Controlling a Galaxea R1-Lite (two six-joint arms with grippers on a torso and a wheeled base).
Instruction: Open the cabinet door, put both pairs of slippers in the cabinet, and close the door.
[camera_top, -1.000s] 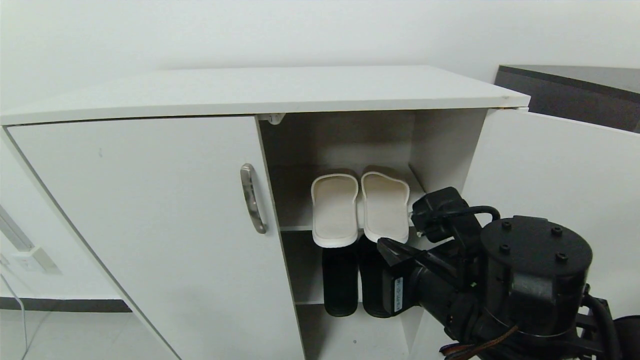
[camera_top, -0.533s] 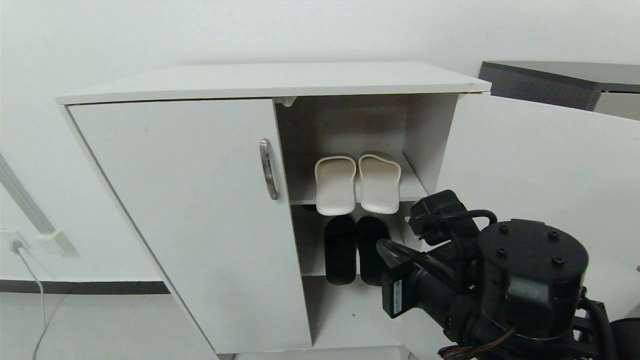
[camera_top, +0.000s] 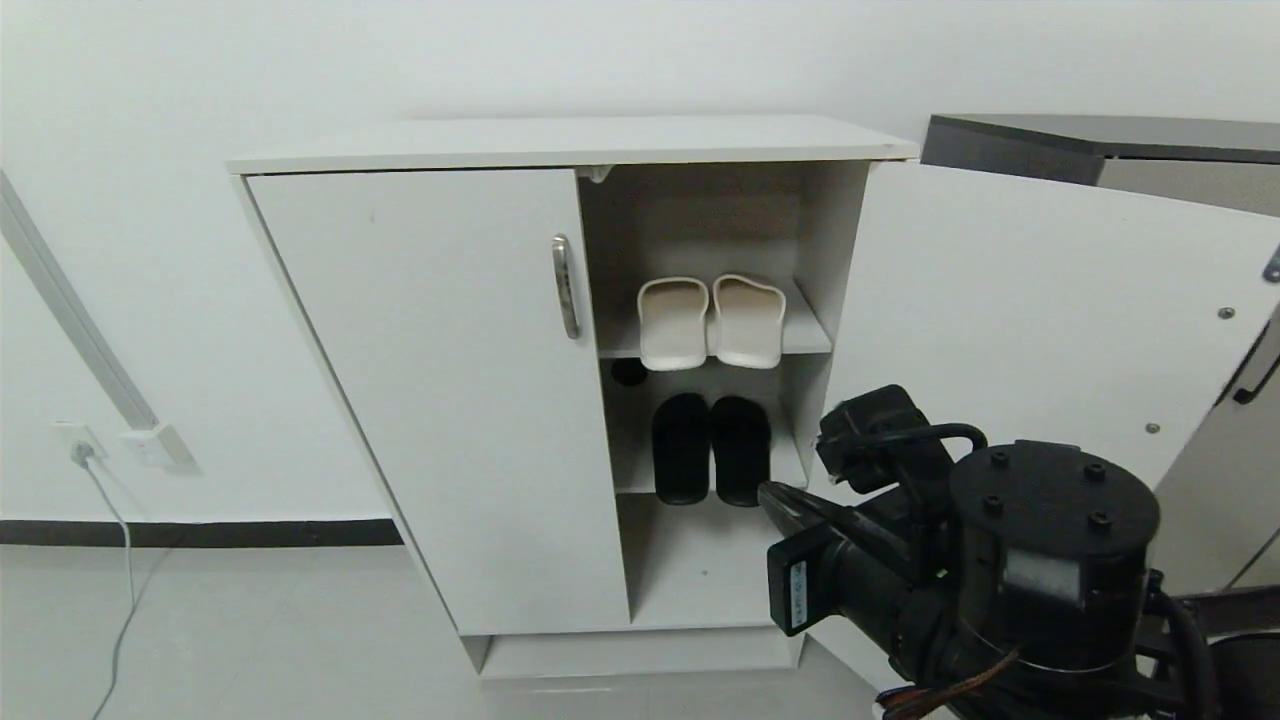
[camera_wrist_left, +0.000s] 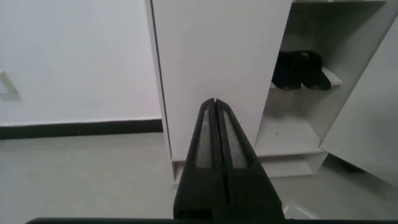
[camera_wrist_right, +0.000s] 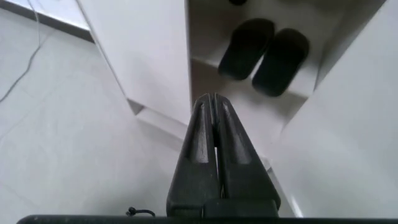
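Nearby, the right arm (camera_top: 1000, 560) sits low on the right, in front of the open right door (camera_top: 1020, 300). The right claw (camera_wrist_right: 214, 98) has its two fingers pressed flat together and grips nothing; it points toward the lower part of the cabinet opening. The left claw (camera_wrist_left: 214, 102) is likewise fully closed with nothing in it, above the grey floor (camera_top: 250, 630) and facing the closed left door (camera_top: 440, 380).

Farther off stands the white cabinet (camera_top: 560, 135). Its left door carries an upright metal handle (camera_top: 566, 287) by its inner edge, and its right door is swung wide toward the right. Inside, the black slippers (camera_top: 712, 448) lie side by side, touching, on the middle shelf (camera_top: 785, 470). Above them the white slippers (camera_top: 710, 320) lie side by side on the upper shelf (camera_top: 800, 345), with their near ends slightly over its front edge.

Behind, on the far left wall, a socket (camera_top: 75, 440) has a cable (camera_top: 125, 580) hanging down to the floor. A dark cabinet top (camera_top: 1100, 135) shows at the far right beyond the open door.
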